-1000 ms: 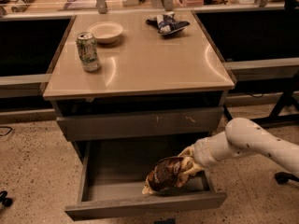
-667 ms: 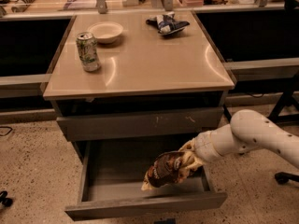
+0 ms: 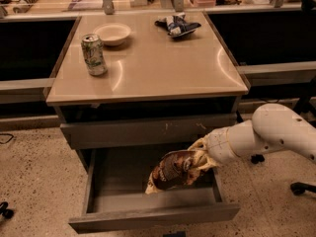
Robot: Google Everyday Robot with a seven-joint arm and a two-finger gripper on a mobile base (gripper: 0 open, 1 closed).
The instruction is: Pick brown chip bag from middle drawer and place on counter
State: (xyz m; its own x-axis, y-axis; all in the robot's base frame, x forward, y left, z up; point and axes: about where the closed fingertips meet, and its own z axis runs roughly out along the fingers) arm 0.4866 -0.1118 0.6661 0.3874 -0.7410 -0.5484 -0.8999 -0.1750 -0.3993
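Observation:
The brown chip bag (image 3: pixel 170 171) hangs tilted over the right part of the open middle drawer (image 3: pixel 148 217), its left end pointing down and lifted off the grey tray floor. My gripper (image 3: pixel 200 157) is shut on the bag's right end, just below the closed drawer front above. The white arm (image 3: pixel 266 132) reaches in from the right. The beige counter (image 3: pixel 158 68) is the cabinet top above the drawers.
On the counter stand a green soda can (image 3: pixel 94 55), a pale bowl (image 3: pixel 112 33) and a blue-and-white snack bag (image 3: pixel 177 24). The closed upper drawer front (image 3: pixel 148 131) has pale scratch marks. A chair base (image 3: pixel 301 186) is on the floor at the right.
The gripper has lifted the brown chip bag a little higher out of the drawer tray, and the arm has drawn slightly up and back.

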